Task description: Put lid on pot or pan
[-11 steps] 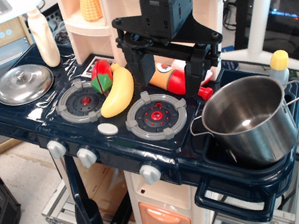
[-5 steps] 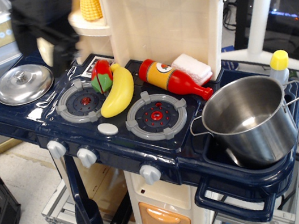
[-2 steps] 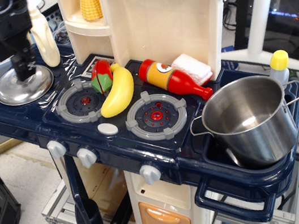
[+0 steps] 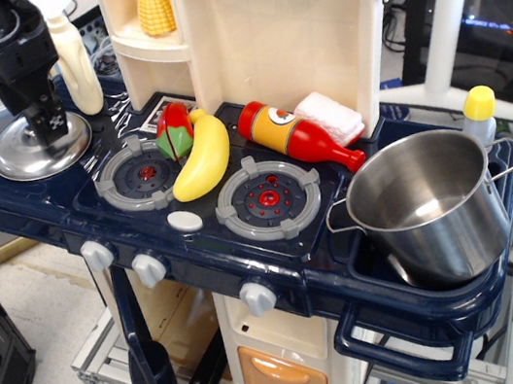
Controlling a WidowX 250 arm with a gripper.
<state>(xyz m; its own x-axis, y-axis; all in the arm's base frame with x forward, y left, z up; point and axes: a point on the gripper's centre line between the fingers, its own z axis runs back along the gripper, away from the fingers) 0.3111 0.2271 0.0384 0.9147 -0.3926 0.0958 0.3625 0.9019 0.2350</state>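
Observation:
The round shiny silver lid (image 4: 22, 158) lies flat on the far-left corner of the dark blue toy stove top (image 4: 201, 245). My black gripper (image 4: 50, 129) reaches down onto the lid's middle and hides its knob. The fingers (image 4: 53, 118) show as one dark column, so I cannot tell whether they are closed on the knob. The large stainless-steel pot (image 4: 437, 211) with wire loop handles stands open and empty in the sink at the right end, far from the gripper.
Between lid and pot lie two grey burners (image 4: 267, 198), a banana (image 4: 203, 155), a red-green vegetable (image 4: 173, 131), a ketchup bottle (image 4: 298, 136) and a white sponge (image 4: 331, 116). A cream bottle (image 4: 76, 64) stands right behind the lid. A cream shelf tower (image 4: 279, 30) rises at the back; a yellow-capped bottle (image 4: 478, 113) stands behind the pot.
The gripper moved from above the middle of the stove, where it hung wide open, to the far left and came down onto the lid. The lid and pot have not moved.

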